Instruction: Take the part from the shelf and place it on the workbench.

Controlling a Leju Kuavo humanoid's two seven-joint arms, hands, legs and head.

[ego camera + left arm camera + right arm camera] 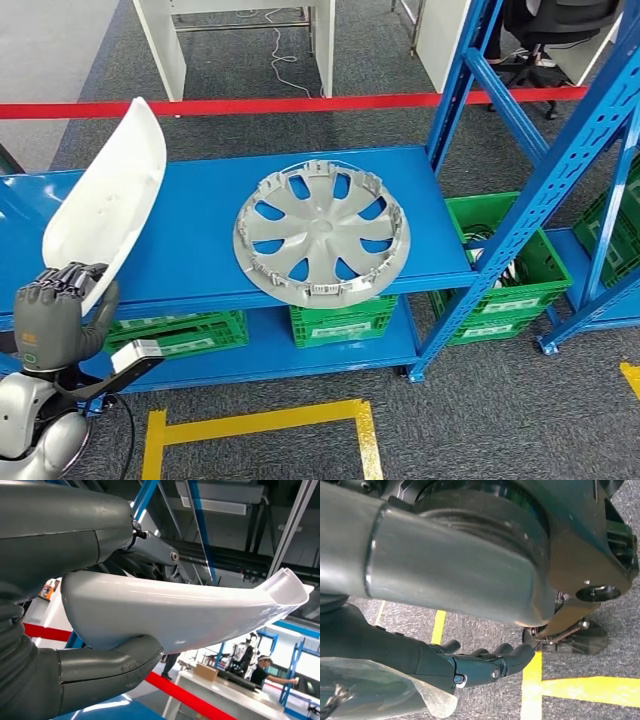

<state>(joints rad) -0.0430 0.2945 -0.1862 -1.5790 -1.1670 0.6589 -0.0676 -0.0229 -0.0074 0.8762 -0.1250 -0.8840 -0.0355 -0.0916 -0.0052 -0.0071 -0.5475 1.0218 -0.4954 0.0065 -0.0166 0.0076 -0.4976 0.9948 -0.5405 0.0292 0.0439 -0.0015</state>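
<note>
— What has the robot got there?

— A white moulded part (106, 205), long and curved, glossy on the outside. The left hand (56, 318) holds it by its lower end, out in front of the blue shelf (196, 230), and the part rises tilted up and away from the hand, its hollow side facing us. It is off the shelf board and rests on nothing but the hand.

— How is the hand set on it?

— In the left wrist view the thick grey thumb (113, 662) presses one side of the part's rounded end and the darker fingers (153, 550) lie across the other — a firm clasp round the shell.

— And the right hand?

— The right hand (486, 662) hangs low over the grey carpet, near the yellow floor tape (584, 687). Its dark fingers are stretched out, slightly bent, and hold nothing.

— What else is on the shelf?

— A silver wheel cover (322, 232) lies flat near the middle of the top board, its front edge reaching the board's lip, well apart from the white part. Under the board stand green crates (343, 322), and another green crate (513, 270) sits to the right among the blue uprights. A red barrier tape (302, 103) runs across behind the shelf. On the floor in front there is a yellow taped outline (264, 420).
</note>
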